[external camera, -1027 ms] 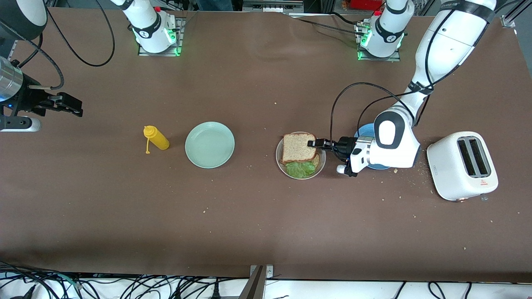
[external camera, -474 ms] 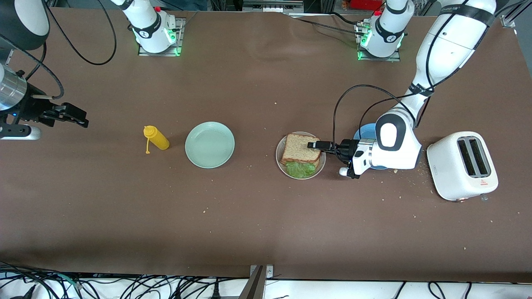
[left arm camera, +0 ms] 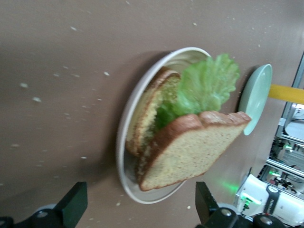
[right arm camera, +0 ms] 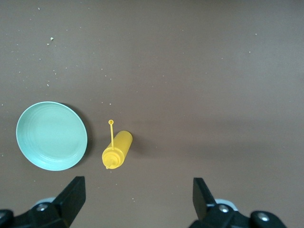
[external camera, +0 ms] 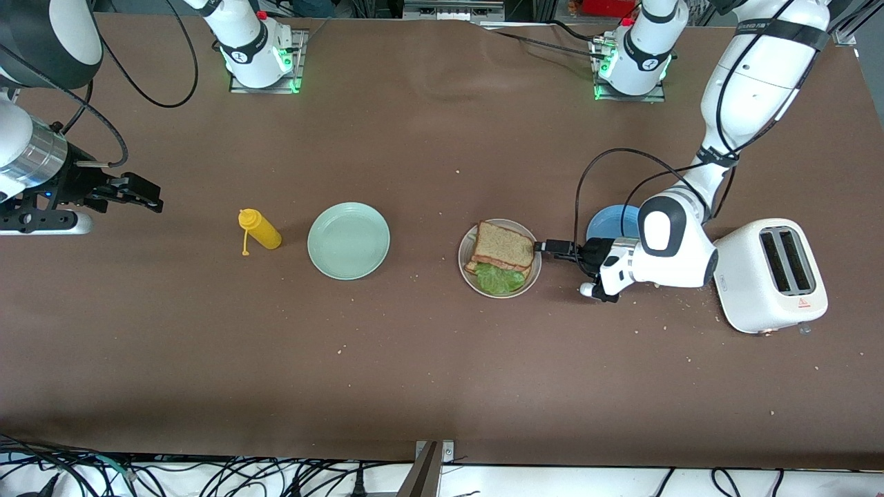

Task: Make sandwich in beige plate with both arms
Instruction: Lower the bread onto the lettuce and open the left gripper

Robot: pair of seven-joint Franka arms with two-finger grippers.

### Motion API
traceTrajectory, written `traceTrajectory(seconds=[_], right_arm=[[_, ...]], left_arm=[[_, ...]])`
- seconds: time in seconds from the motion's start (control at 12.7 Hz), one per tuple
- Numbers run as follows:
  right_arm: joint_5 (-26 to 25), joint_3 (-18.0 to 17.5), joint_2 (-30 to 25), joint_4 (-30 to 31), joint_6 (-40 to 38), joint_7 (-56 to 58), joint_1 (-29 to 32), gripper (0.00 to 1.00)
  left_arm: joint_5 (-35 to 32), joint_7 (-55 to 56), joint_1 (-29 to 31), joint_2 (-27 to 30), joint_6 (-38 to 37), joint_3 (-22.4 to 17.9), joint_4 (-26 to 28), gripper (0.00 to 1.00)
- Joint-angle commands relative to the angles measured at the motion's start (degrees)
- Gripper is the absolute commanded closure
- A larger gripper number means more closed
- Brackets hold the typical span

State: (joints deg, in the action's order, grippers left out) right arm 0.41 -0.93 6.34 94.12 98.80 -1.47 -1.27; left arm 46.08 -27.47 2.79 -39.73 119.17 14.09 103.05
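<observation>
The sandwich (external camera: 503, 247) lies in the beige plate (external camera: 467, 270): a brown speckled top slice (left arm camera: 190, 147) rests tilted on ruffled green lettuce (left arm camera: 204, 88), with a second slice (left arm camera: 147, 111) underneath. The lettuce (external camera: 498, 278) sticks out on the side nearer the front camera. My left gripper (external camera: 550, 246) is open just off the plate's rim (left arm camera: 124, 142), toward the toaster, with nothing between its fingers (left arm camera: 75, 202). My right gripper (external camera: 147, 197) is open and empty over the right arm's end of the table.
A mint-green plate (external camera: 349, 240) and a lying yellow squeeze bottle (external camera: 261, 230) sit toward the right arm's end; both show in the right wrist view, plate (right arm camera: 51, 135) and bottle (right arm camera: 117, 149). A blue plate (external camera: 608, 221) and a white toaster (external camera: 768, 275) flank the left arm. Crumbs are scattered about.
My left gripper opened, let go of the top slice and drew back from the plate toward the toaster. The slice settled onto the lettuce. My right gripper drifted slightly toward the table's middle.
</observation>
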Motion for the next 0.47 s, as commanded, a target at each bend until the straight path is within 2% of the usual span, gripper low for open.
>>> traceTrajectory(seconds=[0.0, 0.16, 0.39], right_arm=[[0.12, -0.39, -1.15, 0.97, -0.45, 0.85, 0.56, 0.0], [0.12, -0.66, -1.15, 0.97, -0.54, 0.85, 0.56, 0.0], [0.73, -0.66, -1.07, 0.97, -0.54, 0.33, 0.56, 0.0]], left_arm=[[-5.37, 2.76, 0.11, 0.35, -0.69, -1.43, -2.84, 0.0], [-10.2, 3.39, 1.59, 1.14, -2.18, -2.22, -5.83, 0.0], [-17.14, 6.27, 4.94, 3.24, -10.33, -3.88, -12.76, 0.0]])
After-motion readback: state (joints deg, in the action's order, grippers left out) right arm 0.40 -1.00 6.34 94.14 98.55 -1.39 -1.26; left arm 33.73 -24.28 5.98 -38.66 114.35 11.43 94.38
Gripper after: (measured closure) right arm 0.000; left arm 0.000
